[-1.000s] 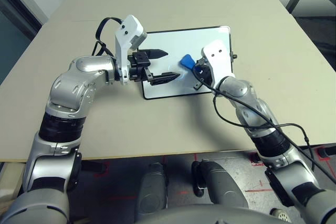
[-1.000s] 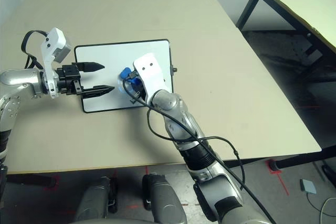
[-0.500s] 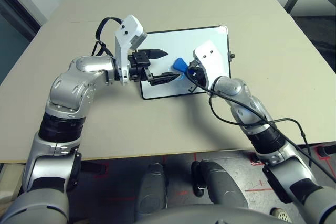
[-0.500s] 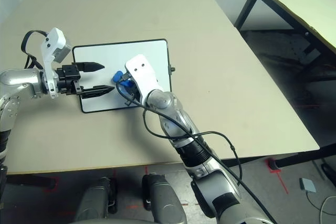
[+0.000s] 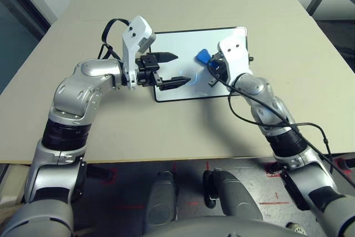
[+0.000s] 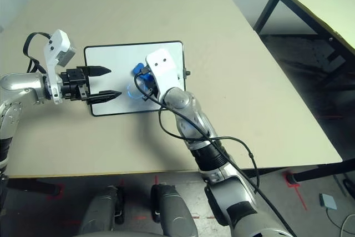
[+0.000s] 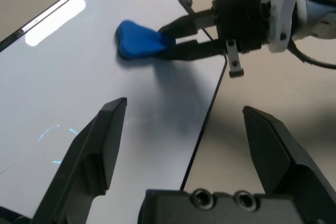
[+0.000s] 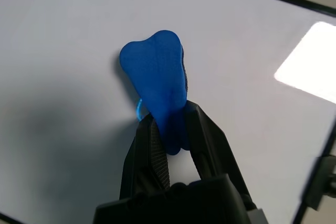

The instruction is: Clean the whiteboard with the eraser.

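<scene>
The whiteboard [image 5: 183, 45] lies flat on the beige table, black-framed, with a faint blue arc [image 5: 187, 79] on its near part. My right gripper [image 5: 209, 64] is shut on the blue eraser [image 5: 202, 56], which presses on the board's right half. In the right wrist view the eraser [image 8: 157, 80] sticks out from between the black fingers [image 8: 147, 140]. My left gripper [image 5: 173, 70] stands open over the board's left part, nothing between its fingers [image 7: 100, 140]. The left wrist view shows the eraser [image 7: 137, 39] ahead, held by the right gripper [image 7: 169, 39].
The board's right knob [image 5: 250, 58] sits beside my right wrist. A black cable [image 5: 249, 120] loops along the right forearm over the table. Bare tabletop [image 5: 183, 131] lies between the board and the front edge. A second table [image 6: 316, 4] stands off to the right.
My right gripper swept the eraser left toward the left gripper, then back right and farther from me across the board. The left gripper stayed put and open.
</scene>
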